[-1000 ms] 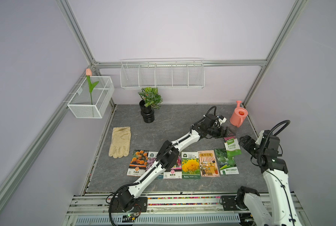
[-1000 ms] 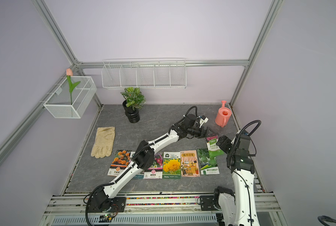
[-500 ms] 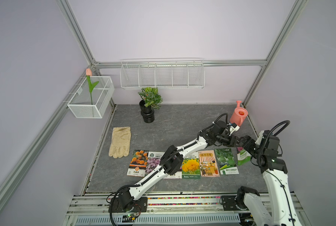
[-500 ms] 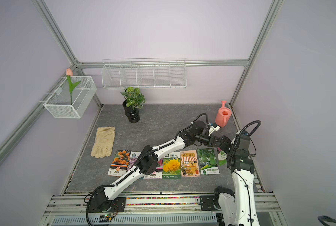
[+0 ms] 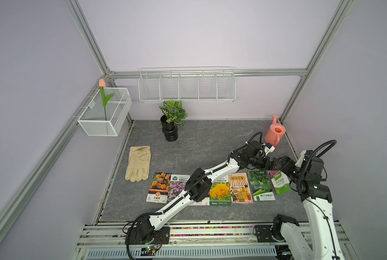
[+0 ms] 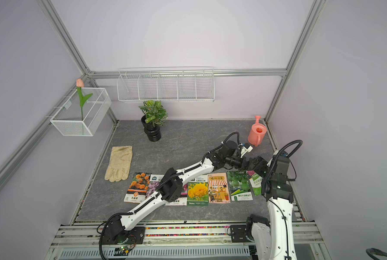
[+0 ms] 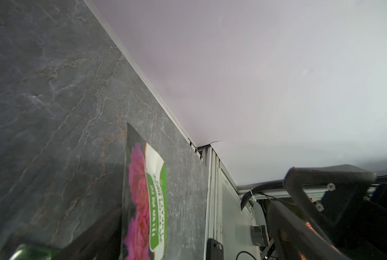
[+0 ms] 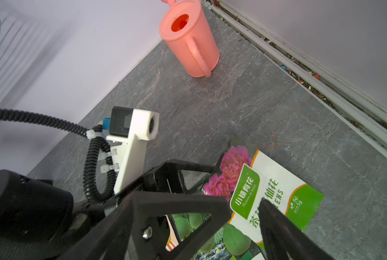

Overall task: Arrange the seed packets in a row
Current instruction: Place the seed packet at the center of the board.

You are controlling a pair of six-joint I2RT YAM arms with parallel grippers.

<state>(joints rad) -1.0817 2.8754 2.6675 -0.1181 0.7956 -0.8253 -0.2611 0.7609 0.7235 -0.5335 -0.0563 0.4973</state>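
**A:** How far along is the row?

**B:** Nearly finished, I'd judge. The seed packets (image 5: 219, 191) lie face up, side by side across the lower middle of both top views, on the grey table (image 5: 199, 146). From the left come the orange-flower packet (image 5: 159, 185), a purple-pink packet (image 5: 178, 188) and a half-hidden packet (image 5: 199, 203) under the left arm (image 5: 217, 168). Next are the yellow-flower packet (image 5: 219, 191), the shop-drawing packet (image 5: 240, 188) and the gourd packet (image 5: 261, 184).

**A:** And the right end?

**B:** The pink-flower packet (image 5: 279, 185) lies flat there, tilted off the others' line. In the right wrist view its edge appears to overlap the gourd packet. Squaring it up looks like the only thing left.

**A:** Is either pincer holding it?

**B:** Neither. Just above the row's right end, the left gripper (image 5: 269, 166) has its fingers spread with nothing between them. The right gripper (image 8: 245, 202) faces it almost tip to tip. Its fingers are also apart, poised over that packet's upper part without pinching it.

**A:** And the arms?

**B:** The left arm stretches diagonally from lower centre toward the right, crossing over the row. The right arm (image 5: 318, 213) rises from the lower right corner and bends back leftward.

**A:** Farther back?

**B:** There is a glove (image 5: 138, 163) at the left, a watering can (image 5: 274, 135) at the right rear and a potted plant (image 5: 172, 121) by the back wall. All are apart from the row.
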